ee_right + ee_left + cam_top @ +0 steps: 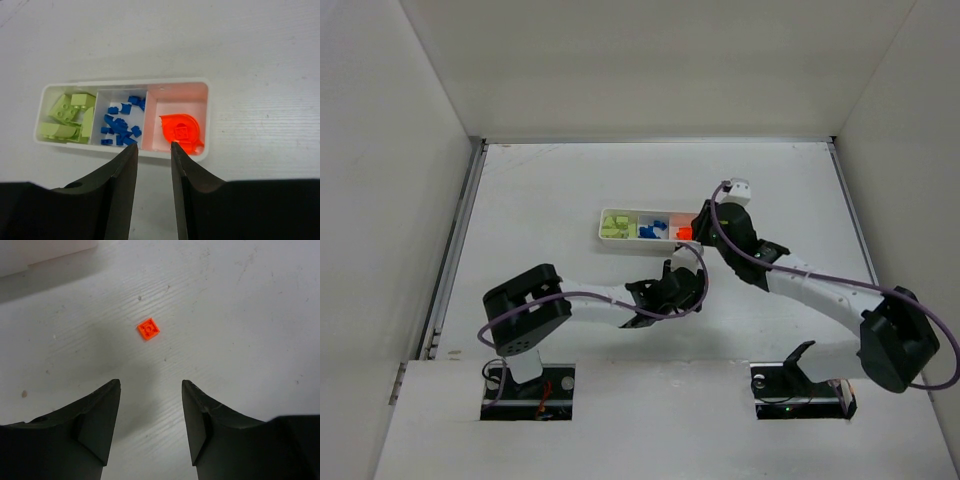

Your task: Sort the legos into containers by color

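- Dark fingers (95, 425) of the left gripper (151, 385) fill the bottom of the left wrist view. The jaws stand moderately apart, with nothing between them but bare table (250, 315).
- Just above that gap, near the centre of the same view, one small orange brick (148, 329) lies flat on the table, hollow underside up, outside any compartment and untouched.
- In the right wrist view the white tray (125, 82) lies across the middle of the frame, its three compartments in a row.
- Its left compartment holds the light green legos (67, 117), several pieces packed close together.
- Its middle compartment holds the blue legos (120, 125), a scatter of very small bits.
- Its right compartment holds a larger orange piece (181, 132) lying against the near wall.
- At the bottom of that view the right gripper (153, 147) hovers over the tray's near rim, around the wall between the blue and orange compartments. Its jaws are parted by a narrow gap and hold nothing.
- As a judgement, the sorting is nearly done: each colour in the tray sits apart from the others, and no colour looks mixed.
- What seems left is the loose orange brick, which belongs in the right compartment. The left gripper is lined up to take it. Whether the arms hide other pieces cannot be told.
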